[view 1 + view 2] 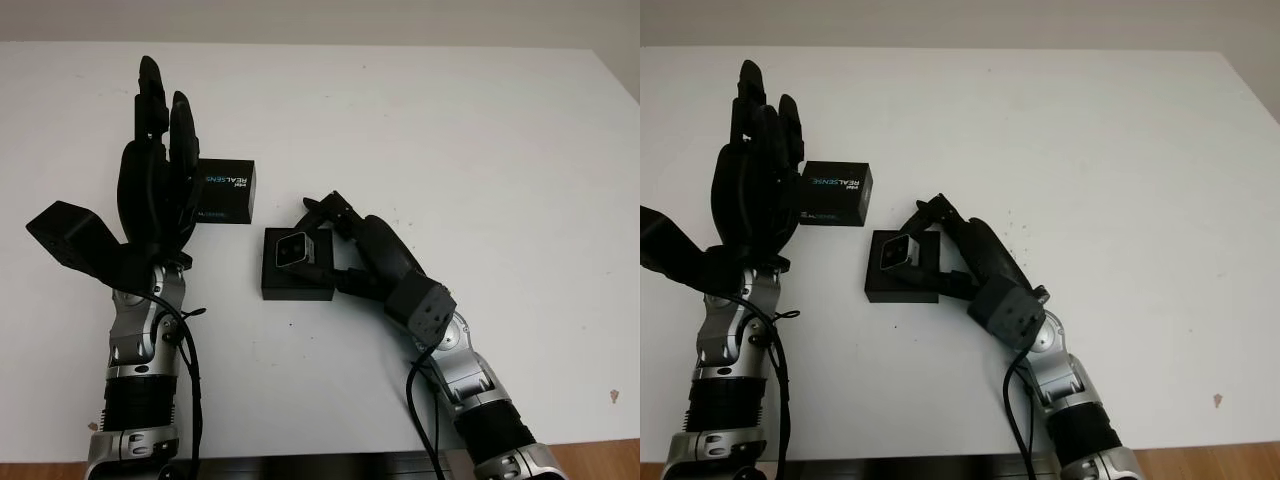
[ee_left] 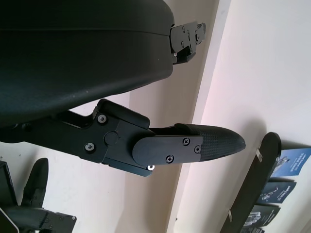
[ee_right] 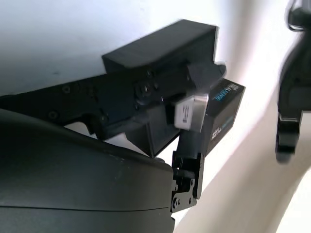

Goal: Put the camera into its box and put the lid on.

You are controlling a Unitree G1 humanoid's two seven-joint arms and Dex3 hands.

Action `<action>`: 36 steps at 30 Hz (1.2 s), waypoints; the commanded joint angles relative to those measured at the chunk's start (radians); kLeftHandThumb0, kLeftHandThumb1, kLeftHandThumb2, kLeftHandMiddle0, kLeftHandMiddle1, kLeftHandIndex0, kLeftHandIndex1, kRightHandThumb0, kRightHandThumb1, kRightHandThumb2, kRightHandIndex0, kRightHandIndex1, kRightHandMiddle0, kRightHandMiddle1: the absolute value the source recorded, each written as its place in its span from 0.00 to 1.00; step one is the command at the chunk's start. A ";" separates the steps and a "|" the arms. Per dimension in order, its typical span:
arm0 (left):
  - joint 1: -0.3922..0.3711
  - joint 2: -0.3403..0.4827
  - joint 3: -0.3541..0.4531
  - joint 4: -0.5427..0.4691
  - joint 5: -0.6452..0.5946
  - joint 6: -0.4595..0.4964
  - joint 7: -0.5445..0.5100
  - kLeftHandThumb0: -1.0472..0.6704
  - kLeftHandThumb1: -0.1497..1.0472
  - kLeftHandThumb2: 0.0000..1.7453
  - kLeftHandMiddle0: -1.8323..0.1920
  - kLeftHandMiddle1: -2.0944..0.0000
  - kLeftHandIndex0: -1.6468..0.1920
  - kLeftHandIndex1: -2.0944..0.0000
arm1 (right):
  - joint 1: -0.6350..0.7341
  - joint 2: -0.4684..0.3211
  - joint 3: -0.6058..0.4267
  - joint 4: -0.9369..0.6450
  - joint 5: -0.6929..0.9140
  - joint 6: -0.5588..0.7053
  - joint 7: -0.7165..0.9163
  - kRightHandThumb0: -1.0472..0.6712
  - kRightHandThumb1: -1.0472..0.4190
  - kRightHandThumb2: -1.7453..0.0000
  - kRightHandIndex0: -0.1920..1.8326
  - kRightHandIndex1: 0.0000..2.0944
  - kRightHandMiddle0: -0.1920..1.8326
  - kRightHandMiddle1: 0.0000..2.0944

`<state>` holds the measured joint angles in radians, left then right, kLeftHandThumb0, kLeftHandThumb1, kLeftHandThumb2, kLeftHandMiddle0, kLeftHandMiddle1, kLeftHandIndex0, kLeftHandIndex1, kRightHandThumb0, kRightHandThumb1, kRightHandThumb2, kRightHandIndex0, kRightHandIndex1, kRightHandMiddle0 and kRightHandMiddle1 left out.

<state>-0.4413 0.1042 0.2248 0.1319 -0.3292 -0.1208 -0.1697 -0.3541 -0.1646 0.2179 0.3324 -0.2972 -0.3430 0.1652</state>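
Observation:
A small silver camera (image 1: 293,250) sits tilted over the open black box base (image 1: 296,287) at the middle of the white table. My right hand (image 1: 325,245) reaches in from the lower right and is opening around the camera, with the thumb behind it and the fingers at its right side. The right wrist view shows the camera (image 3: 187,111) between the fingers. The black lid (image 1: 228,192), printed REALSENSE, lies just up and left of the base. My left hand (image 1: 155,150) is open, raised at the lid's left edge, holding nothing.
The white table (image 1: 480,150) stretches wide to the right and far side. Its front edge runs along the bottom of the head views. Black cables hang beside both forearms.

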 commanded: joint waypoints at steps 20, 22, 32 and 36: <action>0.011 0.006 0.002 -0.026 0.006 0.005 0.003 0.19 1.00 0.24 1.00 1.00 1.00 1.00 | 0.052 -0.135 0.044 -0.210 -0.214 -0.119 -0.111 0.30 0.02 0.97 0.08 0.03 0.11 0.33; 0.010 0.005 0.003 -0.025 0.003 0.005 0.000 0.19 1.00 0.24 1.00 1.00 1.00 1.00 | 0.049 -0.145 0.044 -0.226 -0.235 -0.119 -0.119 0.29 0.01 0.97 0.08 0.03 0.09 0.32; 0.009 0.008 0.002 -0.025 0.004 0.009 0.004 0.19 1.00 0.24 1.00 1.00 1.00 1.00 | -0.012 -0.298 0.071 -0.286 -0.455 -0.211 -0.144 0.18 0.00 0.76 0.06 0.02 0.04 0.15; 0.011 0.009 0.004 -0.021 -0.002 -0.001 -0.008 0.20 1.00 0.24 1.00 1.00 1.00 1.00 | -0.033 -0.351 0.090 -0.282 -0.497 -0.228 -0.100 0.13 0.00 0.68 0.04 0.02 0.06 0.10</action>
<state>-0.4386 0.1086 0.2246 0.1297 -0.3284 -0.1129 -0.1711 -0.3765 -0.4998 0.2989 0.0657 -0.7855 -0.5602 0.0576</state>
